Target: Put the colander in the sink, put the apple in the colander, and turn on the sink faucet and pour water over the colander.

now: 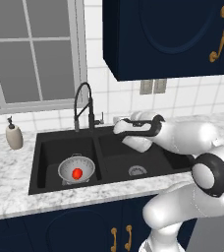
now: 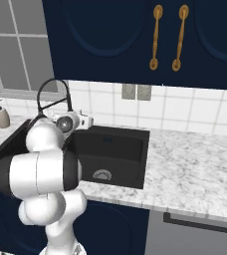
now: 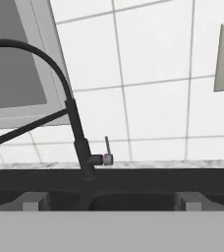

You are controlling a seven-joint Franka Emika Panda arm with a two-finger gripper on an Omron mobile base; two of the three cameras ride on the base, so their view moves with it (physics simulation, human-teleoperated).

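Colander (image 1: 76, 169) is sitting in the left basin of the sink (image 1: 50, 142), and the apple (image 1: 77, 173) is inside it, bright red against the metal, so that bit looks sorted. Landmark for everything else is the sink faucet (image 1: 82, 106): it stands at the back edge of the sink, right behind the centre divider, with its arched spout curving out to the left side. The gripper (image 1: 118, 124) is just to the right of the faucet, above the back of the right basin, not touching anything as far as I can see. Its jaws are spread wide with nothing between them. From the hand view the faucet's small silver lever (image 3: 106, 151) sticks up on the right of the stem, with white tiles behind it. A beige soap bottle (image 1: 14, 135) is on the marble counter (image 1: 6, 172), well left of the faucet.
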